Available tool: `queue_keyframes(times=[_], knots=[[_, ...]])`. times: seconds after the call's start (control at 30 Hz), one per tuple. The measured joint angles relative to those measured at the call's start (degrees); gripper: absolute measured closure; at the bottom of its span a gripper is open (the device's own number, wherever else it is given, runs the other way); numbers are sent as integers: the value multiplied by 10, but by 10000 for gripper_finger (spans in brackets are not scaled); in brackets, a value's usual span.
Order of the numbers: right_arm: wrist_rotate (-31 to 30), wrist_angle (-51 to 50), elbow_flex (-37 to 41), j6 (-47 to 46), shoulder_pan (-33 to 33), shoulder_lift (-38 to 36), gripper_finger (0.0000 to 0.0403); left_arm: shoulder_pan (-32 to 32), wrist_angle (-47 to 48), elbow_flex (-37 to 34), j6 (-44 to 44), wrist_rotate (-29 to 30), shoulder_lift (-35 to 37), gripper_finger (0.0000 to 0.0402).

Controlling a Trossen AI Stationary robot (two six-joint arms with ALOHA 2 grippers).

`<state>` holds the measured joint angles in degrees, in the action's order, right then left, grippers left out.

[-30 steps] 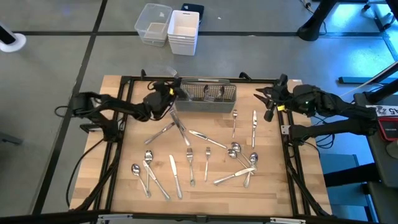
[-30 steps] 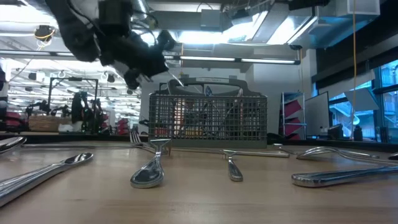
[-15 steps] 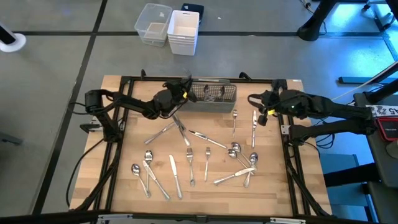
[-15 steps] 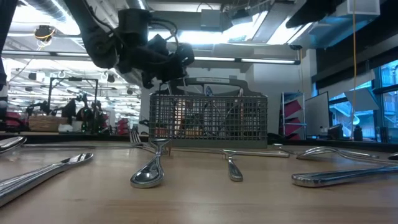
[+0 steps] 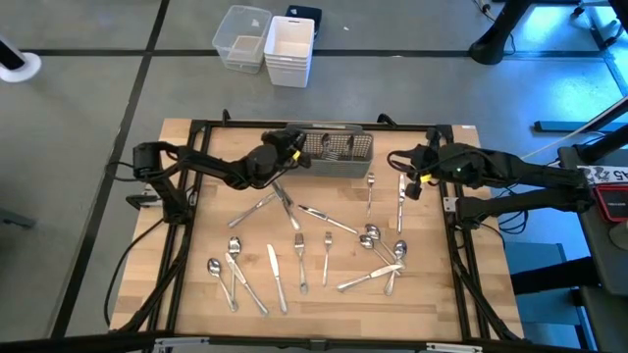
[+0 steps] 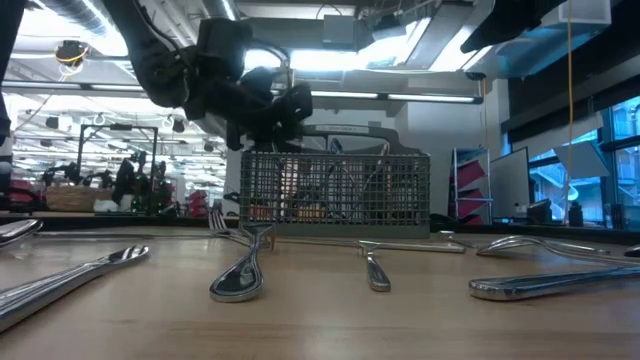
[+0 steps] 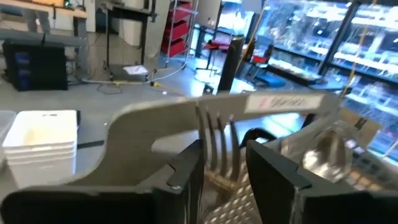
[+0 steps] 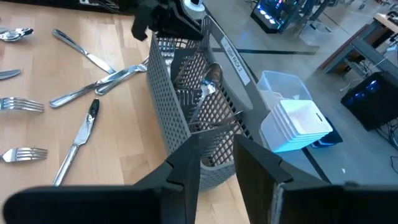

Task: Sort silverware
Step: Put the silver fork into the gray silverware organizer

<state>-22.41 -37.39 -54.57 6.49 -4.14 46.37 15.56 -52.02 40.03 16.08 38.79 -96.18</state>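
Note:
The silverware [image 5: 314,245] lies scattered over the wooden table: spoons, forks and knives, also seen close up in the low view [image 6: 240,275]. The grey mesh caddy [image 5: 334,149] stands at the far edge with several pieces upright in it, a spoon [image 7: 323,155] among them. My left gripper [image 5: 289,147] hangs level over the caddy's left end, fingers apart. A fork [image 7: 216,140] stands tines up between them, its handle down in the caddy. My right gripper [image 5: 404,175] hovers open right of the caddy [image 8: 193,106], holding nothing. My left gripper has the fork's neck [image 7: 217,168], just below the tines, between its two parted fingers, which come in level from the table's left. The fork stands upright with its handle down inside the caddy. Whether either finger [image 7: 186,174] touches it, I cannot tell.
A black frame rail [image 5: 196,196] runs along each side of the table. White bins [image 5: 280,44] sit on the floor beyond the far edge. The caddy's grey carrying handle [image 7: 186,115] arches just past my left fingers. Bare wood shows at the near edge [image 5: 324,309].
My left gripper has gone toward the table's right with the fork, from beside the caddy to over its left end, and rolled about its own line; the fork has turned from slanted to upright. My right gripper has come down and toward the caddy.

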Motion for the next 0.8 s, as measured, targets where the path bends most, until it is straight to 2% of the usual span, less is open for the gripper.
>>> queue_keyframes(times=[0.17,0.4,0.53,0.7,0.8], knots=[[16,0,0,-36,0,0,304,-19,0,0,-40,0,45,286],[16,-2,0,-37,0,0,304,-55,13,0,-57,0,124,286],[34,-19,-1,-72,0,0,304,-84,60,0,-55,0,163,286],[44,-73,-1,-187,0,9,304,-130,162,0,-17,-1,197,286],[7,-69,20,-235,0,18,304,-158,230,0,20,-19,199,286]])
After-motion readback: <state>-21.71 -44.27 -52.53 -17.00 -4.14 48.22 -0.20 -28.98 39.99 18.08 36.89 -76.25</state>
